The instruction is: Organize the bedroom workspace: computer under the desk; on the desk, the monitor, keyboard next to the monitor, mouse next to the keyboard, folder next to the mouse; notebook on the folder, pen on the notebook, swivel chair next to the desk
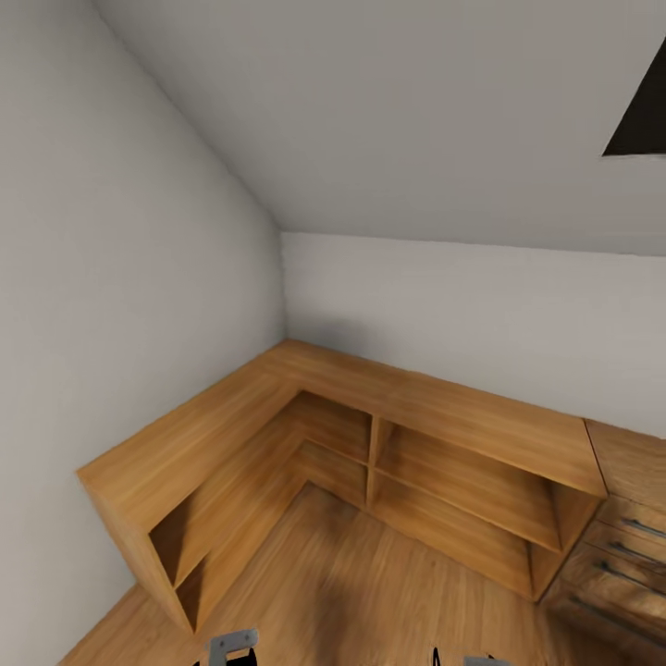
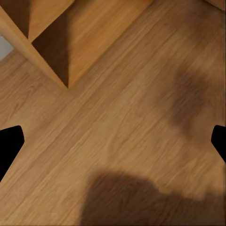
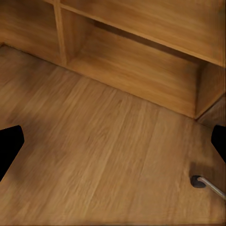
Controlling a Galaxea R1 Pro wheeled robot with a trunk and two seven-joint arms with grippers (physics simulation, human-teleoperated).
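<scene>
Wooden shelving unit [image 1: 370,444] ahead of both claws, left claw [image 2: 113,141] and right claw [image 3: 113,141] wide open, empty; transit step, next turn to find worktop.

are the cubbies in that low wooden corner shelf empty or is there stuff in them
Empty, as far as shown. The shelf has open compartments in the head view, and each one visible shows only bare wood inside; the far left ones are partly shadowed.

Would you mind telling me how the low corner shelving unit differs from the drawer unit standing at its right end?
The shelving unit is L-shaped and wraps the corner, while the drawer unit is a straight block cut off by the picture's edge. The shelving unit has open compartments, whereas the drawer unit has closed fronts. The drawer unit carries metal bar handles; the shelving unit has none. Both are light wood, much like the floor.
</scene>
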